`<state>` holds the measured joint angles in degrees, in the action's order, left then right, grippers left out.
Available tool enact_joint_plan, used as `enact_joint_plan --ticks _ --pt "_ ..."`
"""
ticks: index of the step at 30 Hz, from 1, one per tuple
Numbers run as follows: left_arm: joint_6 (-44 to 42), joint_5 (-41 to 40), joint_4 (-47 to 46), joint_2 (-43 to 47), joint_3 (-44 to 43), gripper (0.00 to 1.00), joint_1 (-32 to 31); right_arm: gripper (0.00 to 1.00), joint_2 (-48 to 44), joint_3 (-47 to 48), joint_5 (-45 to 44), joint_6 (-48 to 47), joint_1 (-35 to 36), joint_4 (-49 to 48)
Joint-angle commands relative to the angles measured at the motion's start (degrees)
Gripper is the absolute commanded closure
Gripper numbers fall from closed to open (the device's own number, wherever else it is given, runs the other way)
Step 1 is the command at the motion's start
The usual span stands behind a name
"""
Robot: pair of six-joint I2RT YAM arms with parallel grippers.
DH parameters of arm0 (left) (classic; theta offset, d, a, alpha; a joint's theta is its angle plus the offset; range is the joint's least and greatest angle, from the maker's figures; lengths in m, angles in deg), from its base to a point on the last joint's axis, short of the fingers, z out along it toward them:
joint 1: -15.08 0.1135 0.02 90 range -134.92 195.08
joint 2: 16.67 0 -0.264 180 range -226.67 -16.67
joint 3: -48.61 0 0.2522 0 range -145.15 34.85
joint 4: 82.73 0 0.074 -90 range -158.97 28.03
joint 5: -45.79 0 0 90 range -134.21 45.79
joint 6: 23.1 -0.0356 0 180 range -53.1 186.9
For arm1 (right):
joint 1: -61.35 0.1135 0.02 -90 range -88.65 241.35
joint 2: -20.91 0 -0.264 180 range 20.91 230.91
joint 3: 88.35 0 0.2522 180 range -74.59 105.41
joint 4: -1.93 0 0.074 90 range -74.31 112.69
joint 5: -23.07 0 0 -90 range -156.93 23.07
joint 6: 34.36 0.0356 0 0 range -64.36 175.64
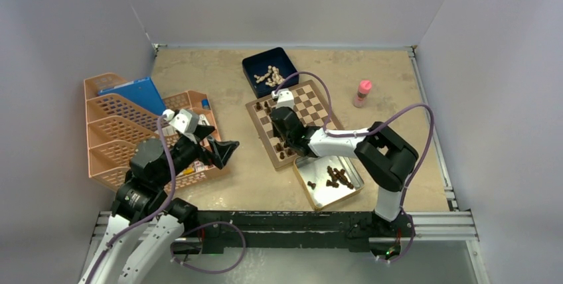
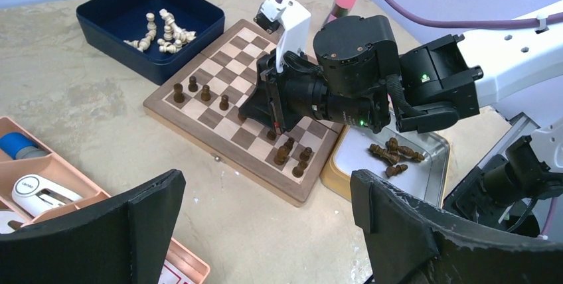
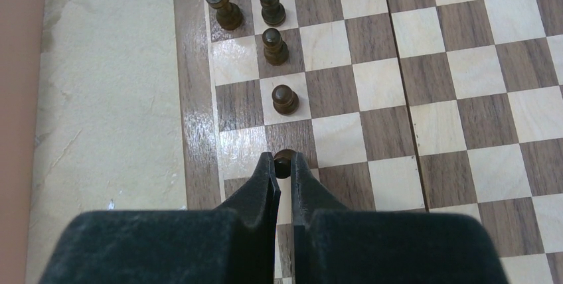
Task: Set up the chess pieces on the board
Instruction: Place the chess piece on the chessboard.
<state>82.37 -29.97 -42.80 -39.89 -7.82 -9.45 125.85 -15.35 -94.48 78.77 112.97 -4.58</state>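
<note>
Our left arm and right arm are black and white, with purple cables and fat black fingers.

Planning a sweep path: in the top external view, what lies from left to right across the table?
peach slotted plastic organiser tray → square wooden chessboard with tan and brown squares → small pink bottle

My matt black right gripper is pinching a smooth dark wooden chess piece on the glossy wooden board; the metal tin is gleaming.
</note>
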Motion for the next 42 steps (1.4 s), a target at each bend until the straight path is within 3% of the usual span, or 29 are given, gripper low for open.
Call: enact_joint_plan --ticks 1,10,34,42 --pt "-0.17 -0.47 -1.67 -0.62 -0.24 0.04 -0.16 0.96 0.22 2.17 -1.07 0.48 -0.29 -3.74" --pt "0.00 0.35 -1.38 -1.38 -0.49 0.04 -0.21 0.90 2.09 2.26 -1.75 0.90 -0.45 -3.65" --pt "0.36 1.32 -1.69 -1.93 -0.30 0.04 -0.17 0.90 3.74 3.00 -0.95 1.39 -1.53 -3.17" --pt "0.31 1.32 -1.74 -2.16 -0.30 0.04 -0.12 0.79 2.84 3.76 -0.79 2.70 -1.52 0.18"
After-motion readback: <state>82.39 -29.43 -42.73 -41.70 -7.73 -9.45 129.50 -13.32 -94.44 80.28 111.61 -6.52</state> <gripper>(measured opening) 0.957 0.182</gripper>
